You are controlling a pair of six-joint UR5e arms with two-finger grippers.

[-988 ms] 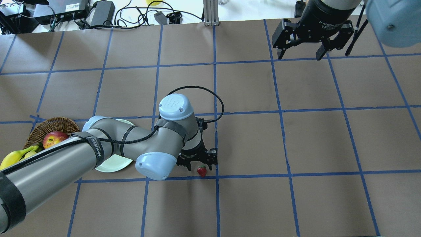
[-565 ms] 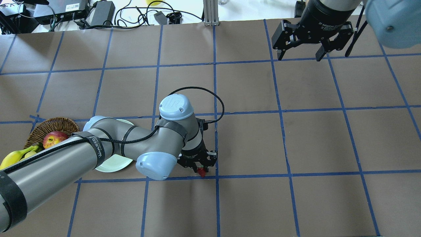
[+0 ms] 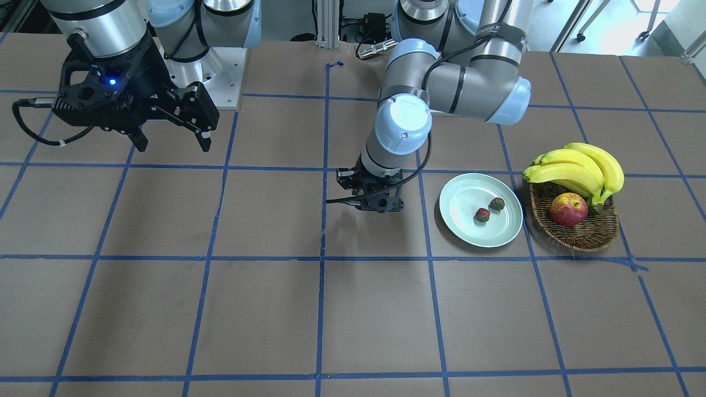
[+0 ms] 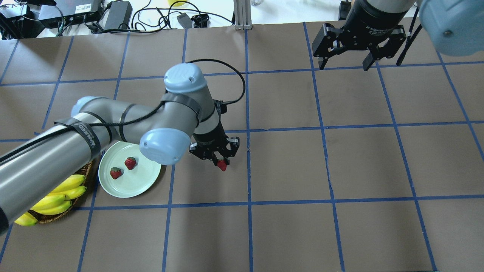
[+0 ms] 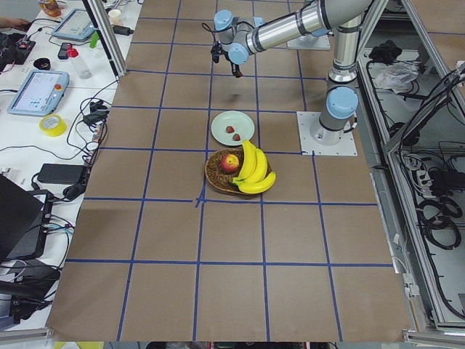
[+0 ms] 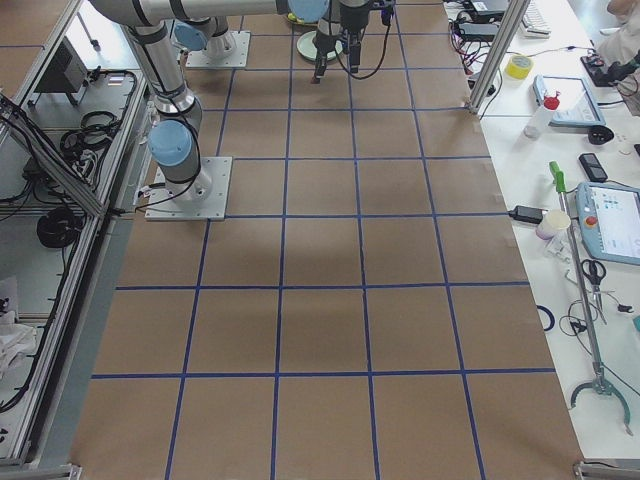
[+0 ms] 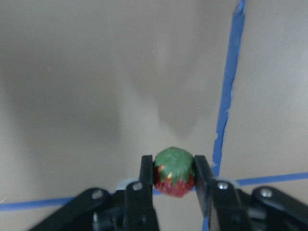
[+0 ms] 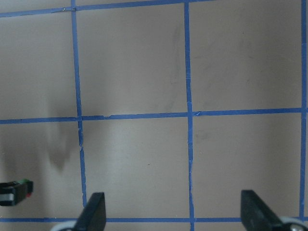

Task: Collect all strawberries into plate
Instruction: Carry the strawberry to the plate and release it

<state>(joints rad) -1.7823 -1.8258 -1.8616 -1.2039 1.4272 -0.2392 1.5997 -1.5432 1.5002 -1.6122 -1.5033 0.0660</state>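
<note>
Gripping the third strawberry [image 4: 222,164] by its sides, the left jaws hang above the desk [image 4: 287,166], the cap facing the wrist camera. This looks like the carry step. The plate [image 4: 132,189] lies well off to the jaws' side, toward the robot's left, with two berries [image 4: 116,173] already on it. Next the jaws should swing over a bare patch of plate, lower, and open. The right jaws hang open and empty, far off.
</note>
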